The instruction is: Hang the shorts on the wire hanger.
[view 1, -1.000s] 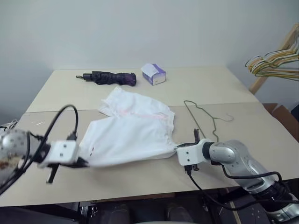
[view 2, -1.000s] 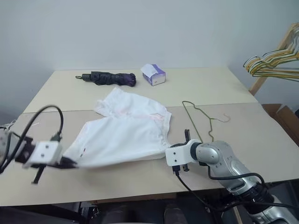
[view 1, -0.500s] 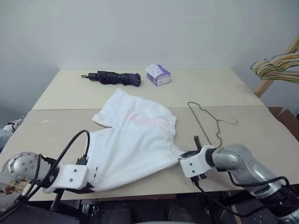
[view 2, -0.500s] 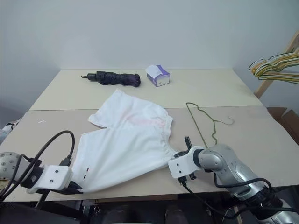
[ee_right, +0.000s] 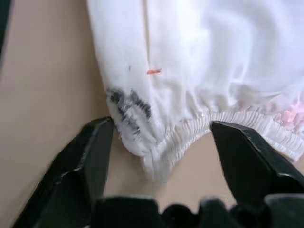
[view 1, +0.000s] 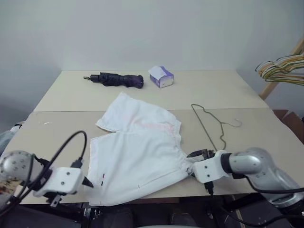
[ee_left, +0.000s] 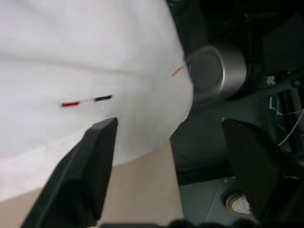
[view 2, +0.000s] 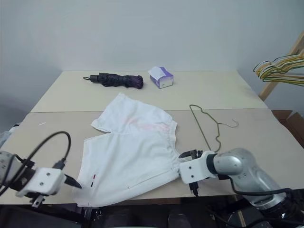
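Note:
The white shorts (view 1: pixel 137 152) lie spread flat on the near table, one leg hem reaching the front edge. Their gathered elastic waist (ee_right: pixel 190 130) faces right. The thin olive wire hanger (view 1: pixel 209 122) lies flat on the table just right of the shorts, hook to the right. My left gripper (view 1: pixel 87 182) is open at the shorts' near left hem, where small red and dark marks (ee_left: pixel 85 101) show on the fabric. My right gripper (view 1: pixel 195 155) is open just off the waist's near corner. The cloth lies between the spread fingers (ee_right: pixel 90 156) without being pinched.
A folded dark purple umbrella (view 1: pixel 116 79) and a white-and-purple tissue box (view 1: pixel 161 76) sit on the far table. A bunch of yellow, green and tan hangers (view 1: pixel 280 69) hangs on a wooden rack at the right. The table's front edge (view 1: pixel 156 194) runs under my left gripper.
Both grippers were shut on the shorts and have opened, letting them go. The shorts now lie slack on the table. The right hand has drawn back a little.

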Tool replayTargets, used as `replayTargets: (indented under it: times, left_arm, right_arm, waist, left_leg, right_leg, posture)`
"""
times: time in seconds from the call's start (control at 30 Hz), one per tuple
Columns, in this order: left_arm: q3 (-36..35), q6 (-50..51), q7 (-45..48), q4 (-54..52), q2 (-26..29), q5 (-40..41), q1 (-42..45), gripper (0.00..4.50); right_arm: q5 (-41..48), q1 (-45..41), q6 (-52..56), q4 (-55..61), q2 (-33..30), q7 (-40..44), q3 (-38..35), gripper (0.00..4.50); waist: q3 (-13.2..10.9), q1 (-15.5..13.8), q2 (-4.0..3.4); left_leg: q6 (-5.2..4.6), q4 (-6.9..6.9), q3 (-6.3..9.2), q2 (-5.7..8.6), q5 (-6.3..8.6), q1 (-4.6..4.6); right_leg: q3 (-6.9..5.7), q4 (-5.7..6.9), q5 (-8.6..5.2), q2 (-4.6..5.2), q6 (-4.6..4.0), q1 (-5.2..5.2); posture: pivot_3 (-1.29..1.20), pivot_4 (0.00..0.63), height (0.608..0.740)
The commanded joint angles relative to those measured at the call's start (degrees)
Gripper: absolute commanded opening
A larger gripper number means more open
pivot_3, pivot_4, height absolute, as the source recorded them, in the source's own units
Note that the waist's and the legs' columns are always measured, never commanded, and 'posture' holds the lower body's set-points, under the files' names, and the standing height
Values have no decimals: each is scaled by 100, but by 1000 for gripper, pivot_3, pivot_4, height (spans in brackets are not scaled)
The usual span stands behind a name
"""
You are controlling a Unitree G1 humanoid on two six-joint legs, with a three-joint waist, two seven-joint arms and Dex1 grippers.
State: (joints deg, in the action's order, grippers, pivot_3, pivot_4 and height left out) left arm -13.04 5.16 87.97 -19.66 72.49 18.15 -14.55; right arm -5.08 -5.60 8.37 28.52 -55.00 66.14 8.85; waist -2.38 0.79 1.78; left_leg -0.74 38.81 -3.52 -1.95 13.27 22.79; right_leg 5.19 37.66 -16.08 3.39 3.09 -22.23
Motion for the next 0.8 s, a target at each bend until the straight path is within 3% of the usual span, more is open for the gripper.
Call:
replayTargets:
  times: [0.03,0.17,0.4,0.57,0.8]
  left_arm:
    - [-225,146,-131,213,-132,433,640,4467]
    - [220,644,-872,271,-791,622,1807,4467]
    - [900,1104,-1956,238,-2161,558,3083,4467]
    - [1097,1242,-1942,132,-2510,794,3256,4467]
    - [1295,1244,-2006,24,-2654,744,3298,4467]
  right_arm:
    - [741,-259,927,-148,108,-187,-827,4500]
    - [1076,-1181,2921,-1092,931,-1143,-1080,4500]
    - [792,-2497,4192,-3126,2196,-2981,-1170,4500]
    - [816,-2994,4043,-4430,2533,-3321,-1030,4500]
    - [890,-3081,4102,-5188,2495,-2969,-742,4500]
  waist:
    - [2,-4,3]
    - [17,18,24]
    - [22,45,28]
    - [21,142,27]
    - [21,248,26]
  left_leg:
    - [0,-1,3,-1,1,-7]
    - [0,-2,0,-4,1,-24]
    - [-1,-4,4,10,0,34]
    - [-1,-4,7,10,0,45]
    - [-1,-4,16,10,-1,35]
  right_leg:
    - [-5,-5,-1,0,1,0]
    - [-1,-2,3,-2,-2,10]
    - [21,17,16,-9,2,-21]
    - [22,18,16,-10,2,-31]
    - [20,16,16,-13,4,-18]
  posture:
    - [10,0,740]
    - [18,0,740]
    - [-30,0,740]
    - [-26,0,740]
    - [-11,0,740]
